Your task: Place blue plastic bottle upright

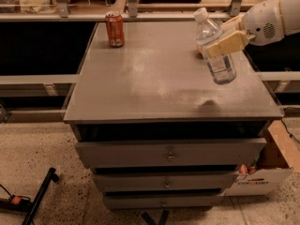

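Above the drawers [168, 153], over the desk's [150, 88] right side, we see the end effector [220, 43] clamped round the middle of the bottle [221, 68], holding it clear of the top, cap up but leaning left. We judge it light, thin-walled & slick; fill level we can't tell. Hard squeeze prob. dents it, so a mid-body grip at the label suits. Narrow base: set it flat before letting go. Far back left stands the can [115, 29], well apart.

One bottle [221, 68], one can [115, 29], one hand [225, 43], one worktop [159, 78]: the hand clasps the bottle above the worktop's right side. Three drawers [140, 153] below it; one box [276, 168].
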Controlling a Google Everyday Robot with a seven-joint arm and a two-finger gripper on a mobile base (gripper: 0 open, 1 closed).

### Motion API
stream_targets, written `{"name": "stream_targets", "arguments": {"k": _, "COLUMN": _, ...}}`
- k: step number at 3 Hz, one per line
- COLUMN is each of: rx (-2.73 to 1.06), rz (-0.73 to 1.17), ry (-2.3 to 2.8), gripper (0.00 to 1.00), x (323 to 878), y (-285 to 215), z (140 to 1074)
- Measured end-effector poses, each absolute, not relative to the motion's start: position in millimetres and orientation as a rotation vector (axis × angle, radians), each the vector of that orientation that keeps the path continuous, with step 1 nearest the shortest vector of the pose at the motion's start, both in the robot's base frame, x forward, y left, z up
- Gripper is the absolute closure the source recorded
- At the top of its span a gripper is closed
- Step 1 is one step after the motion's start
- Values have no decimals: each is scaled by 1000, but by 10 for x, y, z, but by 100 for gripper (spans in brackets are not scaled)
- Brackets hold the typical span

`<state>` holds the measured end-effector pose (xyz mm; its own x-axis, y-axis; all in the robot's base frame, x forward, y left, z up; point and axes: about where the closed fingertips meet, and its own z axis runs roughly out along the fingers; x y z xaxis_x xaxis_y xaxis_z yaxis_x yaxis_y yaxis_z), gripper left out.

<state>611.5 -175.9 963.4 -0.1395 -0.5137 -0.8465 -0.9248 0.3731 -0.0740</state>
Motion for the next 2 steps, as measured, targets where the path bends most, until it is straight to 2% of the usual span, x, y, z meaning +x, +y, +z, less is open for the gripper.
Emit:
{"name": "stream_targets", "arguments": {"k": 1, "rx": -1246, "rz": 627, "ry": 1768, "gripper": 100, "x": 6103, "y": -1740, "z": 9685}}
{"name": "stream_targets", "arguments": {"k": 2, "rx": -1172, "rz": 752, "ry": 1726, "gripper": 100, "x": 6122, "y": -1707, "z": 9647}}
